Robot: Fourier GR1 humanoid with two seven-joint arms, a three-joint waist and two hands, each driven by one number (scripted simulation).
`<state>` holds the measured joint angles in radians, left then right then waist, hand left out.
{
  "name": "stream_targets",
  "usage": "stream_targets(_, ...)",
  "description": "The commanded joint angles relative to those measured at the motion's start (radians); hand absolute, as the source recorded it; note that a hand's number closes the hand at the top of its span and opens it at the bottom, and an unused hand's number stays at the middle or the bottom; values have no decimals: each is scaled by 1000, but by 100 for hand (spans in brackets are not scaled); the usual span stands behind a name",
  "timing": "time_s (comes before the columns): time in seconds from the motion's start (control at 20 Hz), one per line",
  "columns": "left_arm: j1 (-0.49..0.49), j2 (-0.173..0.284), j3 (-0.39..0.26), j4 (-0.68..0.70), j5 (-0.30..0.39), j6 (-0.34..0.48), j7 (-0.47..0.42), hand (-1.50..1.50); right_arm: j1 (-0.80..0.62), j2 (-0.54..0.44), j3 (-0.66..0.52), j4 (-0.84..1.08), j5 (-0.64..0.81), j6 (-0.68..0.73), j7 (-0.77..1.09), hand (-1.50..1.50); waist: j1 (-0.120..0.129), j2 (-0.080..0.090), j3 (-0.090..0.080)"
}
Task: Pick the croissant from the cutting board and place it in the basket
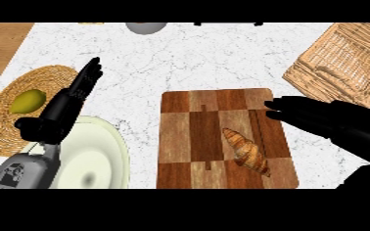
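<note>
Your croissant (246, 150) lies on cutting board (225, 139), lower centre. Your right hand (318, 117) hovers just right of it, fingers straight, empty. Basket (336, 61) upper right. Left hand (69, 103) rests open at left, above plate (98, 156).

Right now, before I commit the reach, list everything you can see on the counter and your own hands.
croissant: one, golden brown, on the cutting board's lower right part
cutting board: one, brown checkered wood, centre of the counter
basket: one, light wicker, upper right edge
lemon: one, yellow-green, on the woven mat
woven mat: one, tan, round, left edge
plate: one, cream, lower left
grey round object: one, top edge, cut off
left hand: black, open, fingers up, at left
right hand: black, open, over the board's right edge
</note>
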<state>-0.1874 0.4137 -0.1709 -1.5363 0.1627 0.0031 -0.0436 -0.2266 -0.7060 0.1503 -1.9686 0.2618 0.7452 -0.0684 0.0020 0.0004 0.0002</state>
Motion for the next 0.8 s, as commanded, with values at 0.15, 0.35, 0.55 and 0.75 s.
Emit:
stream_targets(0.15, -4, -41, 15, -21, -35, -8, 34, 0, 29, 132, 92, 201, 247, -157, -199, -150, 5, 2, 1)
stream_targets(0.35, -44, -51, 58, 13, -48, -56, 41, 0, 58, 149, 72, 197, 314, -184, -260, -150, -3, 0, 0)
stream_targets(0.55, -69, -84, 73, 49, -76, -56, 54, 0, 69, 232, 143, 256, 425, -270, -281, -150, -4, 0, 0)
stream_targets(0.75, -12, -65, 114, -19, -61, -123, 44, 0, 56, 242, 88, 277, 398, -211, -333, -150, -1, 0, 0)
